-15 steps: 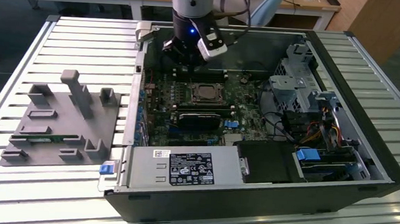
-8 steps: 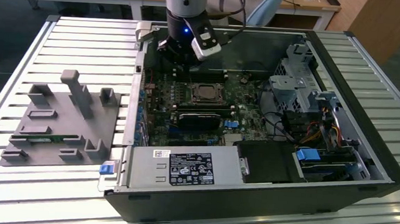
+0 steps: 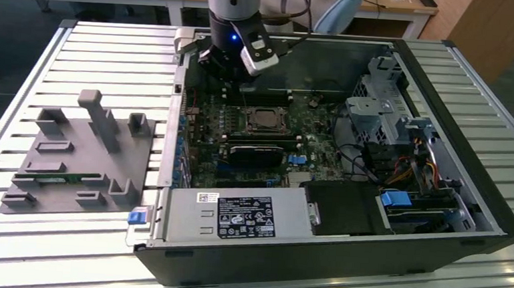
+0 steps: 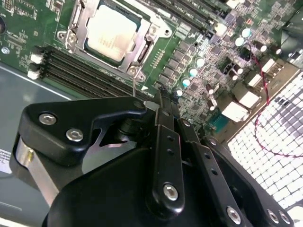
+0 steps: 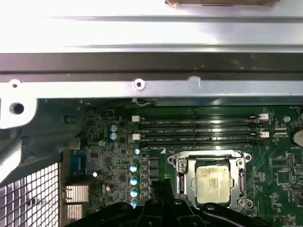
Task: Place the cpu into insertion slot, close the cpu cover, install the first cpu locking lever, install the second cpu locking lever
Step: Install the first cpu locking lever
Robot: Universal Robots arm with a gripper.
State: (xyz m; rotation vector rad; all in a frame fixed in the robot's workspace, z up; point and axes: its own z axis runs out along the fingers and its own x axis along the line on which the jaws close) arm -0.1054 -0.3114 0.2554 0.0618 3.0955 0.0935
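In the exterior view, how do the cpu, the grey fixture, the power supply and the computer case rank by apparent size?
Largest to smallest:
1. computer case
2. grey fixture
3. power supply
4. cpu
The cpu lies deeper in the view, yet it is plainly the smallest.

cpu [image 4: 112, 32] within silvery cpu cover [image 4: 109, 60]
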